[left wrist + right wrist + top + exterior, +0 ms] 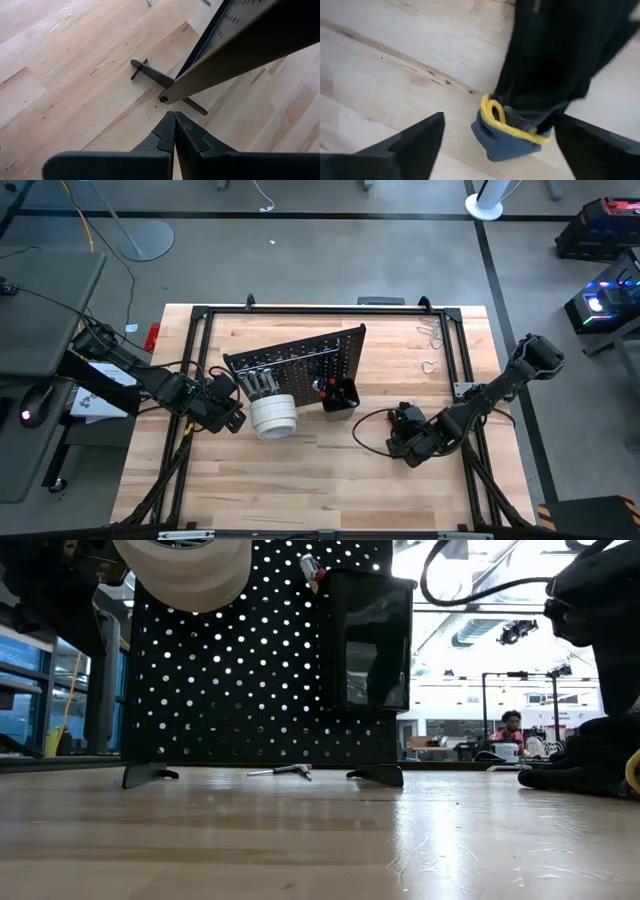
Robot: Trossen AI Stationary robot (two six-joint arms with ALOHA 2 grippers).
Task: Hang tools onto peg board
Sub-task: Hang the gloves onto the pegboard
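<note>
Right gripper (497, 145) hangs over the glove (520, 125), which lies on the worktop (330, 470) right of the pegboard (300, 360). Probably lining up a pick so the glove's yellow loop can go on a hook. Fingers spread wide, astride the cuff, gripping nothing yet. Left gripper (174, 117) waits by pegboard's left foot, fingers closed, empty. Tape rolls (272, 417) sit at pegboard front.

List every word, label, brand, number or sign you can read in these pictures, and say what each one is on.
None can be read.
The peg board, its black bin and the white tape rolls show no lettering.
The glove shows only a yellow edge and loop, no print.
The papers by the left arm and the lit equipment on the floor are too small to read.
</note>
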